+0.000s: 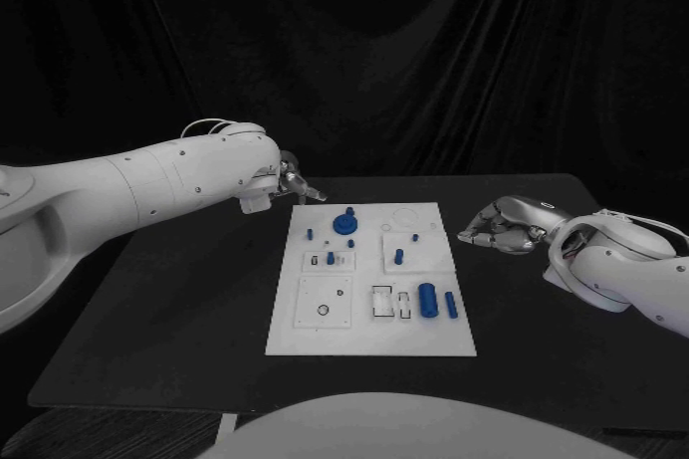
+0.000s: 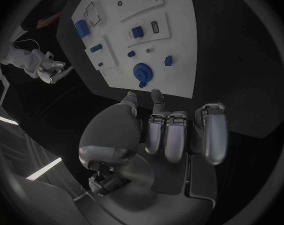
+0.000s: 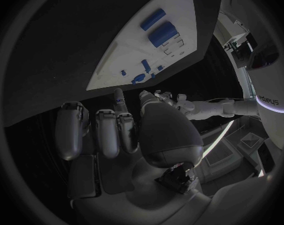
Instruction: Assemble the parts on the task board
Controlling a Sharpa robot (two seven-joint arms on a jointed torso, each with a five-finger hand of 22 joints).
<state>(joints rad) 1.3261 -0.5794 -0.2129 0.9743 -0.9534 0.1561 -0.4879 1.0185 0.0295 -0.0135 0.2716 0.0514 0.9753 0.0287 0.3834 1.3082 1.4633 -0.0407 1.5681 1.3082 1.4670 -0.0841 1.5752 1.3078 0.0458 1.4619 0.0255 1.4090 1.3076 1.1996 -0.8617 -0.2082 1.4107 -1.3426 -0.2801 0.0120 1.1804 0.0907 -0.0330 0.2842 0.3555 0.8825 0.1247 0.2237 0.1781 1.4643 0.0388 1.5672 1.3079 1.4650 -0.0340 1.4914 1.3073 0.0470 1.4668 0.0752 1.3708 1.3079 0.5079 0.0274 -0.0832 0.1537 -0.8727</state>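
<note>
**Head view check-in: both hands off the board, nothing picked up yet**

Head view is showing the task board [image 1: 370,335] lying flat in the middle of the black surface [image 1: 172,310], with the blue parts spread over it. The round knob-like part [image 1: 346,223] is sitting near the far edge, and the two long cylinders [image 1: 428,300] are lying side by side toward the right edge, nearer the robot.

The left hand [image 1: 292,185] is hovering just off the far left corner of the board, holding nothing. From its wrist camera the fingers [image 2: 173,135] are looking curled in toward the palm, with two tips poking out toward the knob. My guess is it's lining up on that knob, since that's the closest piece.

The right hand [image 1: 503,230] is resting just beside the board's right edge, also holding nothing, fingers bunched into a loose fist. Probably it's staying out of the way so the left arm has room.

Task-wise this is looking barely started, with most pieces loose.
</note>
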